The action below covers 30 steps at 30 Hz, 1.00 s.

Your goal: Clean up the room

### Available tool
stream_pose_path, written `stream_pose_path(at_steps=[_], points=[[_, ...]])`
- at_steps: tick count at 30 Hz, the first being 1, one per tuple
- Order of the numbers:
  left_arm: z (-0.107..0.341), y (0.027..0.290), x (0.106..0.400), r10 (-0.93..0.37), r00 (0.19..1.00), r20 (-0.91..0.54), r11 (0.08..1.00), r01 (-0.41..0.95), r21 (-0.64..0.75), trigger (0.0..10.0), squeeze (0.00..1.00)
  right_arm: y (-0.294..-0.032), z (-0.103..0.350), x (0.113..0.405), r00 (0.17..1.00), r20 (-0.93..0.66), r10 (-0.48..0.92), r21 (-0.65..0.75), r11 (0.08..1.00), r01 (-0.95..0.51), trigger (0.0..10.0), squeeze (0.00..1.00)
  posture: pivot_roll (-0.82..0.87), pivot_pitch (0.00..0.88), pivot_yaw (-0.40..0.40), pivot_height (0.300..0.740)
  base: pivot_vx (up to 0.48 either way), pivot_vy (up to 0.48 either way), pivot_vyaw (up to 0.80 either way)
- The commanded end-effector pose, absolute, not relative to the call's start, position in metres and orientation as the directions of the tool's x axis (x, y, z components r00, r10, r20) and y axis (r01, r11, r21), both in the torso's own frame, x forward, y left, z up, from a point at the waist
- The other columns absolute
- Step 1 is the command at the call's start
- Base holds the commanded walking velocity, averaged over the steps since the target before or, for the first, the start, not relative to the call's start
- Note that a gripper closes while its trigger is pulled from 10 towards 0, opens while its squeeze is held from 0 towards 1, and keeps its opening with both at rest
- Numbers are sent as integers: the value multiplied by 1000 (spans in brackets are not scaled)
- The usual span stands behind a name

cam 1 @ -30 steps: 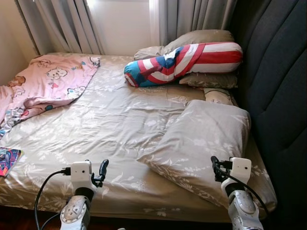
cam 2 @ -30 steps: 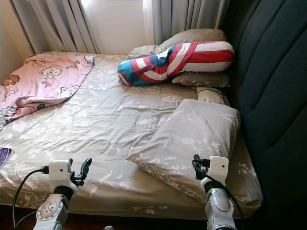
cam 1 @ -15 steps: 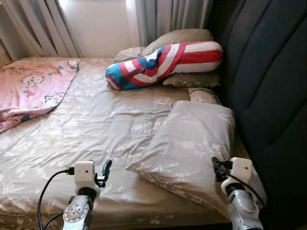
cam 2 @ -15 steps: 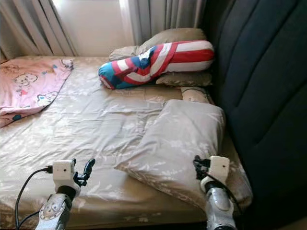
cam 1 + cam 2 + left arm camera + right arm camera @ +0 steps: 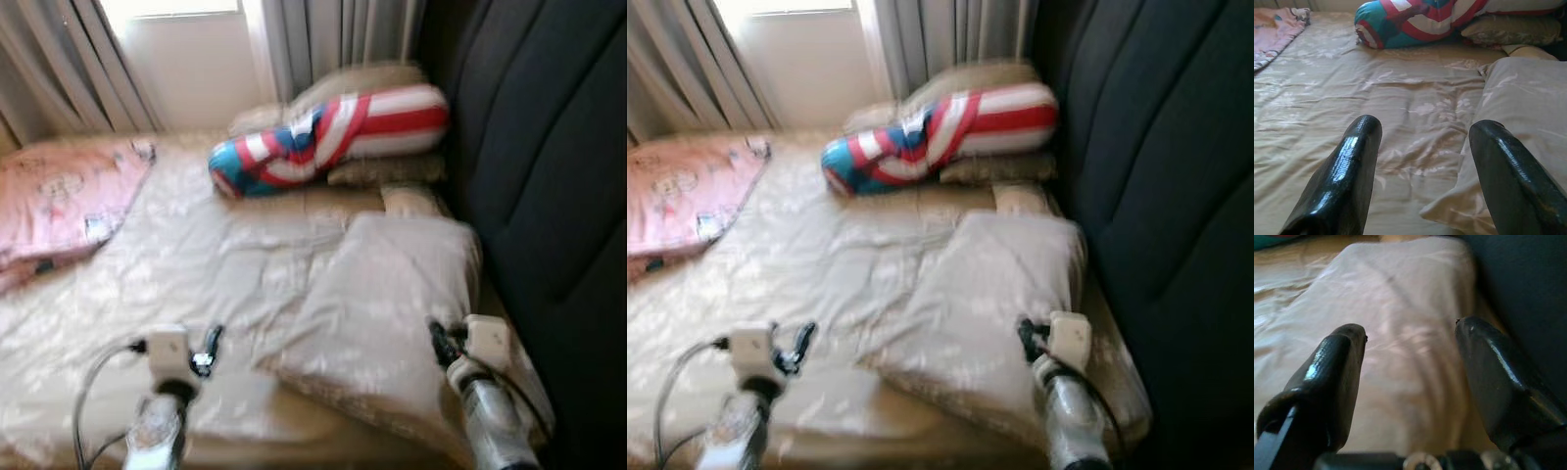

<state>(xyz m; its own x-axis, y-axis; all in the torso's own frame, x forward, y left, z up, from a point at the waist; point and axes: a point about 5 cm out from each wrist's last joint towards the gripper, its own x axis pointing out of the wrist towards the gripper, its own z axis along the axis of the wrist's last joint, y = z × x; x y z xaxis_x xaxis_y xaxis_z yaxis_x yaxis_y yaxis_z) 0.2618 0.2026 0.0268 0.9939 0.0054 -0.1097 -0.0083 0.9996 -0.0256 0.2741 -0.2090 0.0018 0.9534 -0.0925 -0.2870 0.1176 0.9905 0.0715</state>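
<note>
A beige floral pillow (image 5: 392, 313) is shown lying askew on the bed (image 5: 196, 264), at 3 o'clock beside the dark headboard (image 5: 549, 176). The right tool (image 5: 1410, 377) is held spread above it; the left tool (image 5: 1422, 171) is likewise spread over the sheet. The pillow is judged soft, light and compressible; a corner or edge is best pinched.
</note>
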Motion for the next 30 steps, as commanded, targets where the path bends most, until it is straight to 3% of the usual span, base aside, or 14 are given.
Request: stream_pose_path(at_steps=[1,10,11,12,13,19,20,30], points=[[28,213,260,33,994,-109,999,-33,-3,10000,0,-198,1,277,953,-296,-65,90,991,95,10000,0,-28,0,0,678,0,0,0],[30,215,259,30,994,-104,1000,-30,0,10000,0,-199,-6,274,930,-357,-89,75,990,123,10000,0,-23,0,11,678,0,0,0],[31,215,259,28,994,-102,1000,-28,1,10000,0,-200,-8,273,923,-374,-93,84,988,133,10000,490,-19,0,15,678,0,0,0],[32,215,259,27,995,-101,1000,-27,2,10000,0,-200,-9,273,918,-385,-94,91,986,139,10000,490,-17,0,15,678,0,0,0],[33,216,259,24,995,-99,1000,-23,4,10000,0,-201,-10,272,912,-398,-104,87,985,150,10000,1000,-9,0,16,678,0,0,0],[34,212,260,-22,994,-104,999,24,21,10000,0,-205,-19,269,859,-490,-148,117,966,233,10000,1000,22,27,24,678,0,0,0],[37,212,258,-41,994,-101,999,45,31,10000,0,-202,-22,269,840,-524,-142,117,965,236,10000,1000,46,67,35,678,0,0,0],[42,220,242,-26,995,-101,999,30,42,10000,0,-194,-20,275,826,-549,-130,136,961,241,10000,1000,76,142,59,678,0,0,0]])
